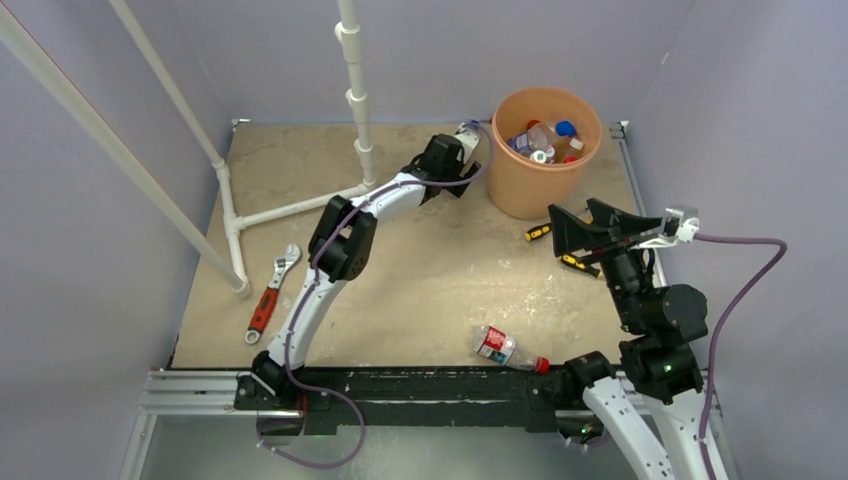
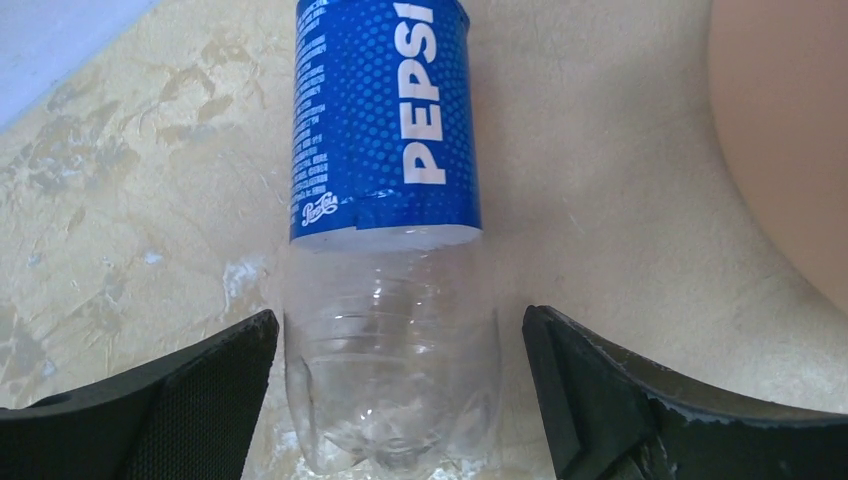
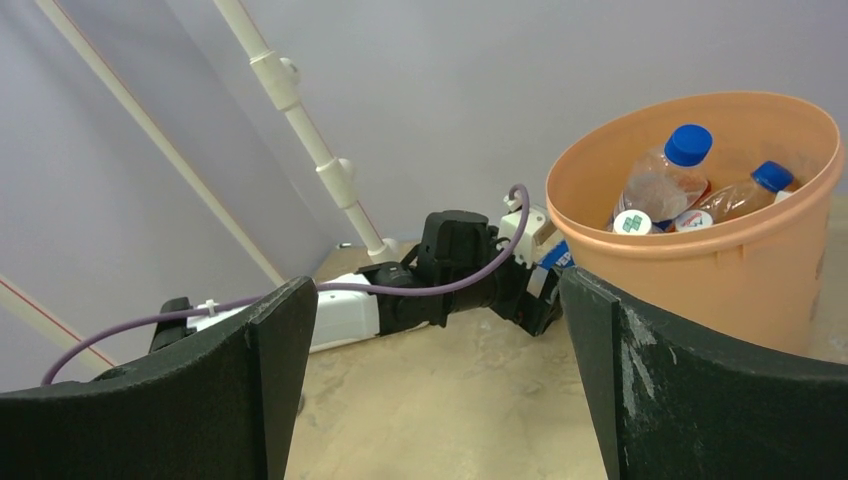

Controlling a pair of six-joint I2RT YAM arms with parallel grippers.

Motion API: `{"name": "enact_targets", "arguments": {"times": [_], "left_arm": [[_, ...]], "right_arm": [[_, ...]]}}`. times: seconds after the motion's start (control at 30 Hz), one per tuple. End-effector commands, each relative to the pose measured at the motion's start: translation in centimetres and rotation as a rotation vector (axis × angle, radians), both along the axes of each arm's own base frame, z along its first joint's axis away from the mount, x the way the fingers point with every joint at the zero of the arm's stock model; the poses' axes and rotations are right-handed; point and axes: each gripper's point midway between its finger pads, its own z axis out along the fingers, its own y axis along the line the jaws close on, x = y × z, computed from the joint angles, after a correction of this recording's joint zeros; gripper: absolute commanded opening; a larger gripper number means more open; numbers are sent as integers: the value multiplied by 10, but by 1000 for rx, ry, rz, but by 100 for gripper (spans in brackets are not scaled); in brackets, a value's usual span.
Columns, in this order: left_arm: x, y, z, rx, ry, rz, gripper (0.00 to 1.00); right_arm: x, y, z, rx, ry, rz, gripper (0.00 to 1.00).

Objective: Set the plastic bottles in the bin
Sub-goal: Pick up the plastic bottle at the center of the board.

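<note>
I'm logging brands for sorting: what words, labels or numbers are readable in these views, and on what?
"PEPSI": white capitals on the blue label of the clear bottle, left wrist view.
Small script logo and fine print on that label: too small to read.
Label of the red-labelled bottle near the front edge: blurred.
Green mark on the white cap in the orange bin: unreadable.

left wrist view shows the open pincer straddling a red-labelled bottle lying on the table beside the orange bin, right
No: the bottle has a blue label, not red; the left wrist view shows it. Otherwise right: the open left pincer straddles it, lying on the table beside the orange bin.
</note>
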Motion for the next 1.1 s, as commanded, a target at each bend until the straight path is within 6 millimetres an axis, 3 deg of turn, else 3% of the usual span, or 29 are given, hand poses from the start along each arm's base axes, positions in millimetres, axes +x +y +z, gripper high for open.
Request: {"name": "enact_targets", "arguments": {"times": [0.0, 0.17, 0.3, 0.5, 0.6, 0.63, 0.7, 0.87, 1.07], "left_arm": [[10, -1, 18, -48, -24, 11, 88], [9, 3, 17, -42, -34, 26, 68], [8, 7, 27, -52, -55, 46, 54], [-1, 24, 65, -83, -123, 100, 43], [-10, 32, 110, -127, -192, 125, 39], [-14, 36, 114, -127, -197, 135, 38], [-27, 44, 146, -156, -232, 150, 37], [-72, 56, 197, -212, -273, 146, 35], [-150, 55, 254, -346, -288, 94, 34]], "right_arm": [[-14, -7, 22, 5, -61, -14, 95], [-15, -6, 22, 4, -61, -13, 94], [-18, -8, 23, 10, -62, -15, 94], [-20, -8, 23, 13, -63, -10, 94], [-22, -7, 25, 19, -71, 0, 94], [-23, -6, 26, 21, -76, 5, 94], [-23, -5, 27, 26, -79, 13, 94], [-26, -1, 26, 44, -87, 42, 94], [-21, 5, 19, 74, -76, 69, 94]]}}
